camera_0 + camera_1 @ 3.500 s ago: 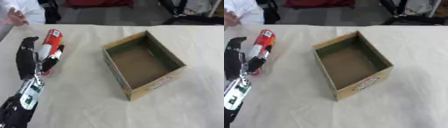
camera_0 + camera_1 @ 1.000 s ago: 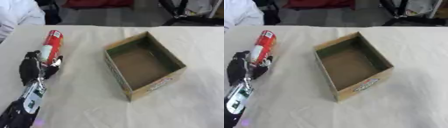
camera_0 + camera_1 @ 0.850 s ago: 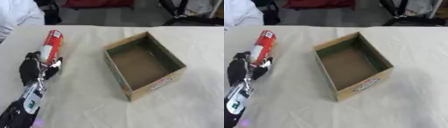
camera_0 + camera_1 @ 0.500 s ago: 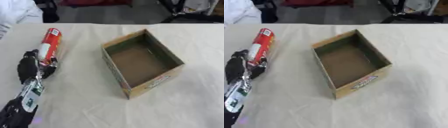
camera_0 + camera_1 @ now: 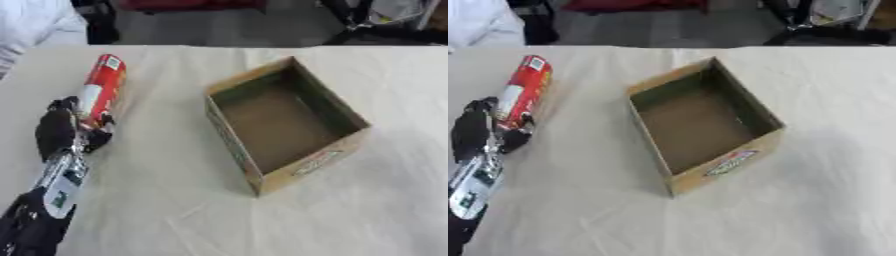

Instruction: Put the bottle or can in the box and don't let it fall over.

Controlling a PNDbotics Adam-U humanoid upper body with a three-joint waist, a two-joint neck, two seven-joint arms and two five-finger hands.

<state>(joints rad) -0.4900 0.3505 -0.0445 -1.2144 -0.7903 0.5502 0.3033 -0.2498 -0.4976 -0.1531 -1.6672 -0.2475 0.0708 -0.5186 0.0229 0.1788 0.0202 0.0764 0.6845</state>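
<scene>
A table (image 5: 175, 210) under a cream cloth carries an open cardboard box (image 5: 284, 122) near its middle, empty and upright. Toward the left edge lies a red can (image 5: 101, 90), on its side, well apart from the box. The left hand (image 5: 61, 132) has its fingers curled round the can's near end.

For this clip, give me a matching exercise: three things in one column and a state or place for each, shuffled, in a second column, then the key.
Things:
1. red can
2. cardboard box
3. left hand

States:
A. open-topped, nothing inside it
B. curled round the can's near end
C. lying on its side on the table, left of the box

Pairs: 1-C, 2-A, 3-B
</scene>
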